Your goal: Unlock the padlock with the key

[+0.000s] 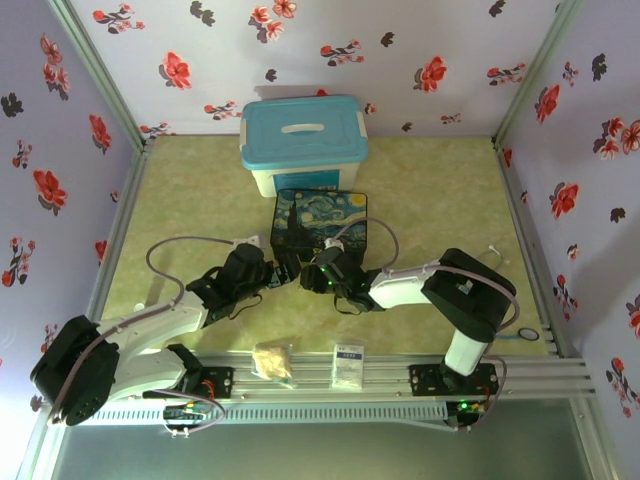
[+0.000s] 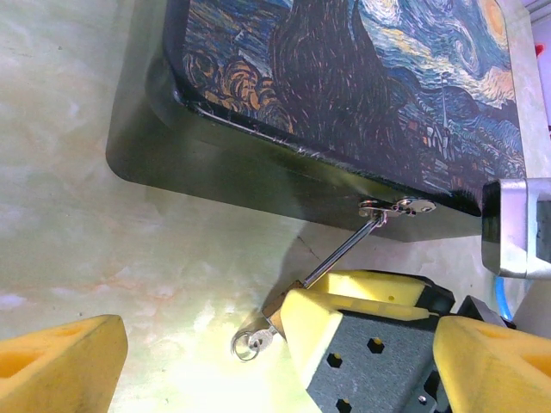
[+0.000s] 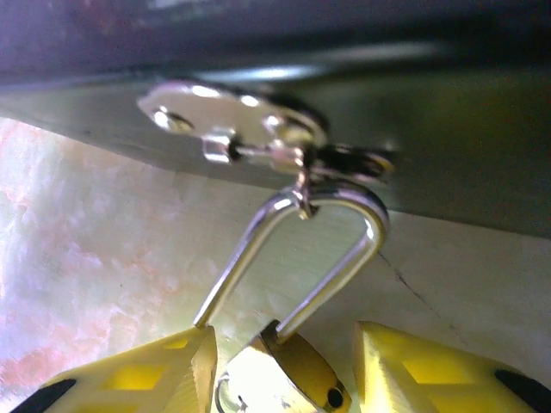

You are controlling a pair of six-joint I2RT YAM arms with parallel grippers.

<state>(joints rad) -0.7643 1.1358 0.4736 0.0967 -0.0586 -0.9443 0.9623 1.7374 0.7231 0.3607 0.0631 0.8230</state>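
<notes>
The brass padlock (image 3: 280, 379) hangs by its silver shackle (image 3: 344, 249) from the hasp (image 3: 232, 120) on the front of the Starry-Night tin (image 1: 320, 215). One shackle leg stands free of the body and the body is turned aside. My right gripper (image 3: 280, 383) has its yellow fingers (image 3: 155, 370) on both sides of the body but is not yet shut on it. In the left wrist view the right gripper (image 2: 362, 301) hides most of the body. The small key (image 2: 263, 340) with its ring sticks out below the lock. My left gripper (image 2: 271, 366) is open, its fingers (image 2: 52, 370) wide apart, above and short of the key.
A white bin with a blue lid (image 1: 303, 140) stands behind the tin. A beige bag (image 1: 272, 362) and a white card (image 1: 348, 365) lie on the front rail. Both arms meet at the tin's near edge. Flowered walls close in the table.
</notes>
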